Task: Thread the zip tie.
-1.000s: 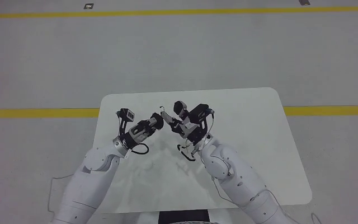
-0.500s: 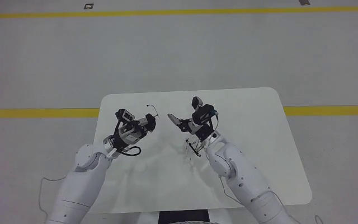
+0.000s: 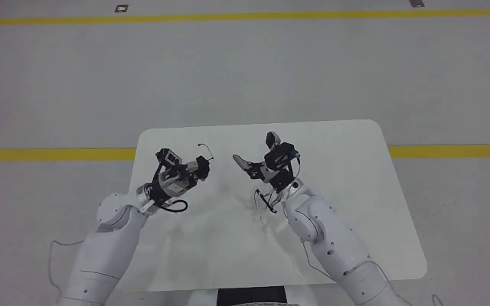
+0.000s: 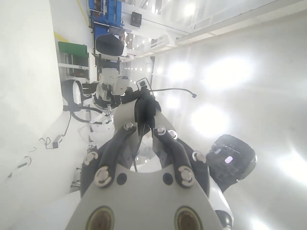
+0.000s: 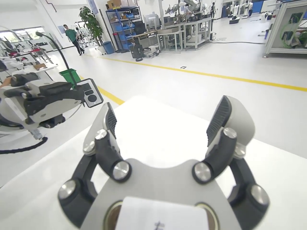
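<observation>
Left gripper (image 4: 144,99) is clamped on one end of the black zip tie (image 4: 172,89), held up over the bench (image 3: 344,229) toward its 10 o'clock corner. Seen from above, the tie leaves that gripper toward 12 o'clock, and its free end hooks over toward 10 o'clock. The tie's long axis therefore runs roughly across the line between the two arms, not along it. At about 3 o'clock from the left gripper, with a clear gap between them, the right gripper (image 5: 168,112) faces it with its fingers spread wide and nothing in them. From that gripper the tie's free end lies at about 9 o'clock and higher than the clamped end. I judge the right arm is the one to close the gap and take that loose end, since the left arm already has its hold.
</observation>
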Controlling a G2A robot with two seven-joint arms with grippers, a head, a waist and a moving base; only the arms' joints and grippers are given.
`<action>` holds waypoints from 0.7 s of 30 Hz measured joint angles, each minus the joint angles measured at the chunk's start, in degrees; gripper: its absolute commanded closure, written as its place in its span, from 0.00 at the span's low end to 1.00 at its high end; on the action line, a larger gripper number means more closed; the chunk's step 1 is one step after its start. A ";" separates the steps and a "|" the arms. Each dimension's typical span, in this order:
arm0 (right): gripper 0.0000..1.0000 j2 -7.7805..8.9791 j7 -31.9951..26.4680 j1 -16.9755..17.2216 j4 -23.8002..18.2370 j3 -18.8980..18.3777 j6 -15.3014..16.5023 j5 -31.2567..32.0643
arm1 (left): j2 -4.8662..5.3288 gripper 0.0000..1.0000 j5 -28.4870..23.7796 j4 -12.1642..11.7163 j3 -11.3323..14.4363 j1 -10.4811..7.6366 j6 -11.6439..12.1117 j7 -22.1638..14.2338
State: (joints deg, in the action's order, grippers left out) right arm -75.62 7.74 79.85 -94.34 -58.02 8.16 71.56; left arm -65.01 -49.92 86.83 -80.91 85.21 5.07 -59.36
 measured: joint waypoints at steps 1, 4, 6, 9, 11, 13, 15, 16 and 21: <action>0.00 0.08 0.61 0.06 -0.07 0.04 0.15 1.63 | -0.06 1.00 -1.95 -0.39 -0.20 0.06 -0.87 0.71; 0.00 0.51 1.79 0.14 -0.21 0.24 1.19 8.68 | -0.20 1.00 -9.34 -1.40 -0.62 0.70 -4.95 0.81; 0.00 0.71 2.20 0.32 -0.27 0.50 1.78 12.40 | -0.21 1.00 -12.80 -1.78 -0.61 1.27 -7.92 0.10; 0.00 0.74 3.04 0.25 0.05 1.13 2.42 14.59 | -0.28 1.00 -16.45 -2.26 -0.03 1.75 -11.34 -1.07; 0.00 0.64 3.69 -0.17 0.51 1.70 2.95 15.04 | -0.38 1.00 -18.44 -2.67 0.62 1.75 -13.19 -1.66; 0.00 0.49 4.12 -0.60 1.04 2.17 3.65 14.29 | -0.44 1.00 -19.35 -2.83 1.19 1.50 -14.21 -1.90; 0.00 0.43 4.10 -0.92 1.36 2.21 3.77 13.77 | -0.33 1.00 -16.99 -2.41 1.46 1.03 -12.86 -3.22; 0.00 0.42 4.07 -0.93 1.37 2.20 3.73 13.76 | -0.30 1.00 -16.05 -2.39 1.46 0.99 -12.18 -3.48; 0.00 0.43 4.05 -0.90 1.34 2.18 3.68 13.81 | -0.35 1.00 -16.22 -2.31 1.52 1.06 -12.33 -3.24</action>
State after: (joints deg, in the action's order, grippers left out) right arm -75.19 11.79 78.95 -93.00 -55.84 11.84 85.38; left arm -65.36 -66.15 84.52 -79.38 86.27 -7.25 -62.61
